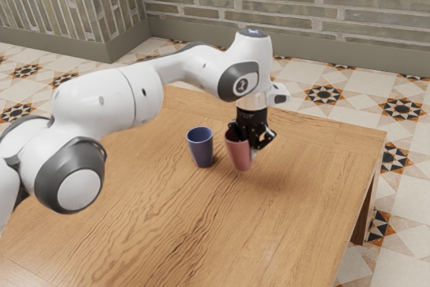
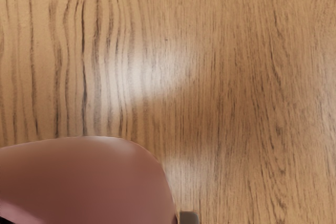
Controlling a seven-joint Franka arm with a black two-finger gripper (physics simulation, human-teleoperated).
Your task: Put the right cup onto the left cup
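With the black two-finger tool (image 1: pixel 249 147), pointing down and closed on one cup only, a pink, smooth, tapering cup (image 1: pixel 238 157): gripping it at the upper part, mouth up. In the wrist view, at the pink cup's side, just one small grey fingertip (image 2: pixel 189 217). Cannot tell from either view about contact between the pink cup's base and the bench. Beside the pink cup, toward the exterior view's left, one blue, smooth, tapering cup (image 1: pixel 201 148), upright on the bench, near but apart, with an open mouth. In all, two cups, one pink and one blue, not stacked. Above the tool, one white arm (image 1: pixel 107 101) with dark grey joint covers, reaching in from the exterior view's left. Beneath both cups, one bench (image 1: pixel 289 213) of light brown wood with dark grain, and under a corner at the exterior view's right, one visible wooden leg (image 1: pixel 363 221). Farther out, a pale tiled floor (image 1: pixel 306 72) with many dark and orange star patterns, and behind, grey-green brick walls (image 1: pixel 289 11) above a plain grey-brown base strip (image 1: pixel 201 35).
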